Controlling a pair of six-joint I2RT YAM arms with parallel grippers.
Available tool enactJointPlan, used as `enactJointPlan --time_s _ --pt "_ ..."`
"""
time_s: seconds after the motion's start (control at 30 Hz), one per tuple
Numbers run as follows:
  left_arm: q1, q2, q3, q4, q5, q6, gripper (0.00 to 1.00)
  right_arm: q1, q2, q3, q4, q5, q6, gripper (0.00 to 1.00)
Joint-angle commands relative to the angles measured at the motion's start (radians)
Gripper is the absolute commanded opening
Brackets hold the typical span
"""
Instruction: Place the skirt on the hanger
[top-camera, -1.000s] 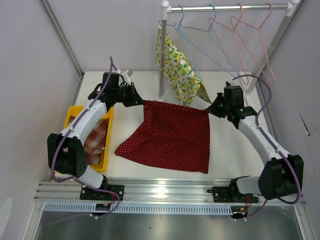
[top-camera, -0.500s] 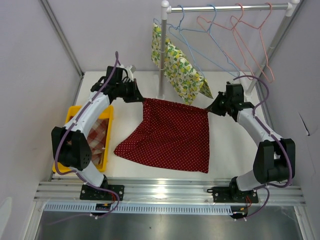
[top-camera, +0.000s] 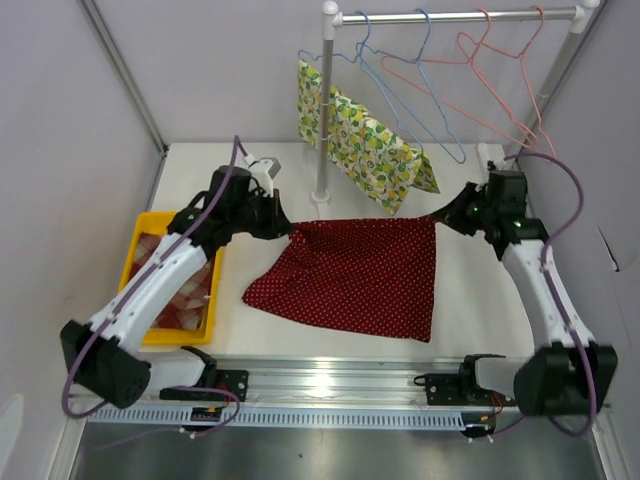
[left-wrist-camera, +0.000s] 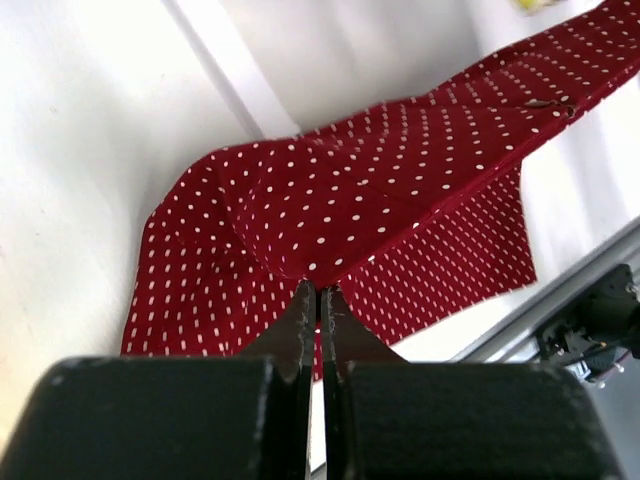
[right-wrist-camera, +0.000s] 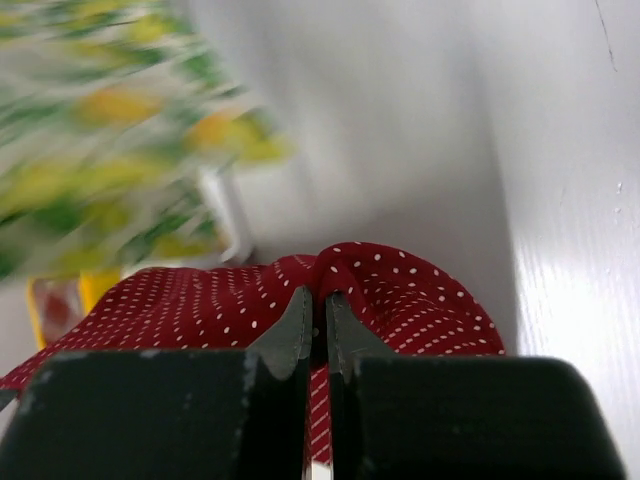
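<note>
Red white-dotted skirt (top-camera: 355, 275) — pinched taut at both top corners, hem trailing on the table (top-camera: 470, 290).

This is looking like a robotics lab test cell: grey panels (top-camera: 70, 130) are boxing in a white counter (top-camera: 470, 300), two robot arms (top-camera: 165, 270) are sitting bolted to an aluminium rail (top-camera: 330, 378) at its near edge, and a clothes rack (top-camera: 450, 16) is standing at the far side.

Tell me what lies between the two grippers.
The red polka-dot skirt, its top edge stretched from left gripper to right gripper, both shut on it. Seen in the top external view.
</note>
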Motion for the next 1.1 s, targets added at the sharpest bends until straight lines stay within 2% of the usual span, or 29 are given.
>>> enactJointPlan --time_s 0.0,0.13,0.17,0.27,0.37,0.47,0.57,0.7,0.73,0.83,0.87,1.0,1.07 --pt "-0.008 -0.18 0.002 -0.084 -0.143 0.047 0.0 -0.046 -0.233 0.003 -0.072 0.098 -0.027 0.0" --pt "-0.124 -0.319 0.056 -0.196 -0.13 0.066 0.0 -0.049 -0.445 0.039 -0.222 0.118 -0.01 0.0" --pt "-0.196 -0.368 0.07 -0.214 -0.134 0.064 0.0 -0.048 -0.483 0.05 -0.248 0.128 -0.001 0.0" --pt "-0.309 -0.441 0.096 -0.266 -0.137 0.034 0.0 -0.049 -0.617 0.111 -0.346 0.144 0.0 0.0" --pt "-0.364 -0.542 0.096 -0.274 -0.096 -0.022 0.0 -0.048 -0.71 0.188 -0.437 0.154 -0.004 0.0" --pt "-0.371 -0.634 0.093 -0.265 -0.018 -0.042 0.0 -0.048 -0.76 0.274 -0.53 0.158 -0.006 0.0" --pt "-0.37 -0.666 0.142 -0.299 -0.013 -0.039 0.0 -0.046 -0.764 0.34 -0.59 0.171 -0.003 0.0" --pt "-0.37 -0.61 0.197 -0.325 -0.071 -0.045 0.0 -0.048 -0.726 0.43 -0.63 0.178 0.011 0.0" --pt "-0.368 -0.567 0.217 -0.343 -0.146 -0.04 0.0 -0.048 -0.709 0.427 -0.627 0.187 0.016 0.0" --pt "-0.359 -0.502 0.22 -0.333 -0.214 -0.025 0.0 -0.048 -0.685 0.356 -0.586 0.192 0.02 0.0" --pt "-0.321 -0.46 0.207 -0.293 -0.203 -0.011 0.0 -0.048 -0.674 0.32 -0.555 0.177 0.023 0.0" --pt "-0.14 -0.357 0.115 -0.16 0.02 -0.01 0.0 -0.048 -0.616 0.139 -0.389 0.163 0.04 0.0" --pt "-0.054 -0.311 0.087 -0.109 0.062 -0.006 0.0 -0.046 -0.583 0.026 -0.313 0.161 0.054 0.0"
